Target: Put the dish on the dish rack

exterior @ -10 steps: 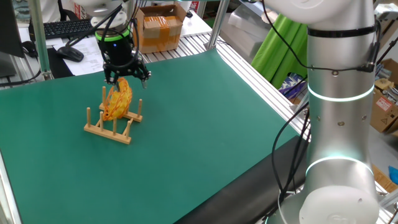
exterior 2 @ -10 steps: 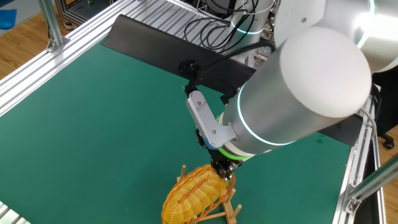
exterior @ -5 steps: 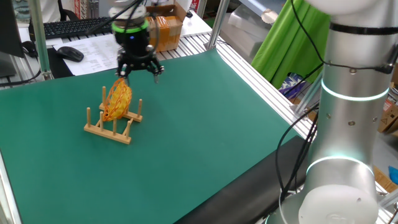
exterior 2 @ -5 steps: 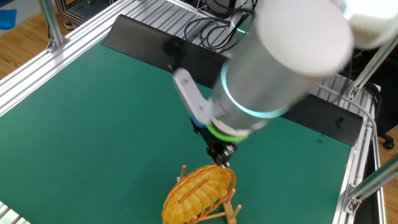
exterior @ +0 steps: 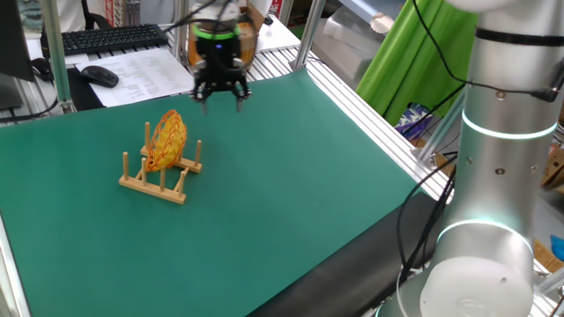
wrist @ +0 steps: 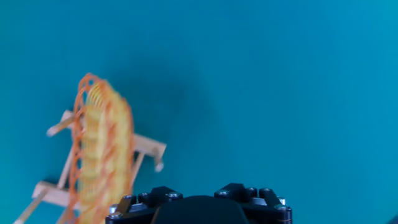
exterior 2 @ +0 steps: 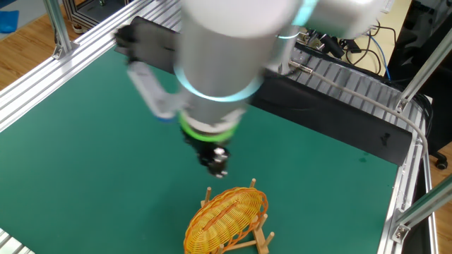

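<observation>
The dish (exterior: 166, 141), a yellow-orange woven plate, stands on its edge between the pegs of the light-wood dish rack (exterior: 155, 184) on the green mat. Both also show in the other fixed view, with the dish (exterior 2: 224, 217) in the rack (exterior 2: 263, 238), and in the hand view, with the dish (wrist: 99, 155) in the rack (wrist: 148, 147) at lower left. My gripper (exterior: 221, 96) hangs above the mat, behind and to the right of the rack, apart from the dish. Its fingers are spread and empty. It is blurred in the other fixed view (exterior 2: 216, 166). The hand view also shows the hand's black body (wrist: 199, 206).
A keyboard (exterior: 106, 37), a mouse (exterior: 100, 77), papers and a cardboard box (exterior: 236, 40) lie beyond the mat's far edge. Aluminium rails (exterior: 352, 97) border the mat. A black strip (exterior 2: 212, 63) runs along one side. The arm's white column (exterior: 493, 176) stands at the right.
My gripper has let go of the dish and moved up and away from the rack toward the back right. The dish stays standing in the rack.
</observation>
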{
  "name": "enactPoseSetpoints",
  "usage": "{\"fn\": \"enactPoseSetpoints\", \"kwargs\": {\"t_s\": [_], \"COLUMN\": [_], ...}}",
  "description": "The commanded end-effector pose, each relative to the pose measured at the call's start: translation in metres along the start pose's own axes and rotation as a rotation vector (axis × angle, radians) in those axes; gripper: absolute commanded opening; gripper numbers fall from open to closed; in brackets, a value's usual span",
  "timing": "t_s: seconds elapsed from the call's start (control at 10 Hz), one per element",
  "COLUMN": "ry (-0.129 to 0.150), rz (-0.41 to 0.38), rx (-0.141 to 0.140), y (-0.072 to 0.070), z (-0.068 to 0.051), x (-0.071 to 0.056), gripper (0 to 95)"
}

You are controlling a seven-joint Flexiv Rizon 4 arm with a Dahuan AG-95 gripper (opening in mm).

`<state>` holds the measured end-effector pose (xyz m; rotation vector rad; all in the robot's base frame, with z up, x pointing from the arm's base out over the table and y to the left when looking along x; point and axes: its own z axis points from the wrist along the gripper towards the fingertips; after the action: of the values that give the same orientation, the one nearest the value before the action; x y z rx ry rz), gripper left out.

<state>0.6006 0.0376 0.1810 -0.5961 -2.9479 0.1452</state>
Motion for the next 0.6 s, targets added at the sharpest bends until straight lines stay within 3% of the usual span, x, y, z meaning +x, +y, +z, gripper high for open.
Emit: {"fn": "enactPoseSetpoints", "kwargs": {"t_s": [0.1, 0.3, 0.6], "ry": [-0.004, -0.008, -0.054], "rz": [0.045, 0.075, 0.095], "rx": [-0.092, -0.133, -0.168], "y": [-0.015, -0.025, -0.043], "z": [0.012, 0.026, 0.057], "x": [-0.015, -0.027, -0.048], "gripper": [0.0, 0.0, 0.0]}}
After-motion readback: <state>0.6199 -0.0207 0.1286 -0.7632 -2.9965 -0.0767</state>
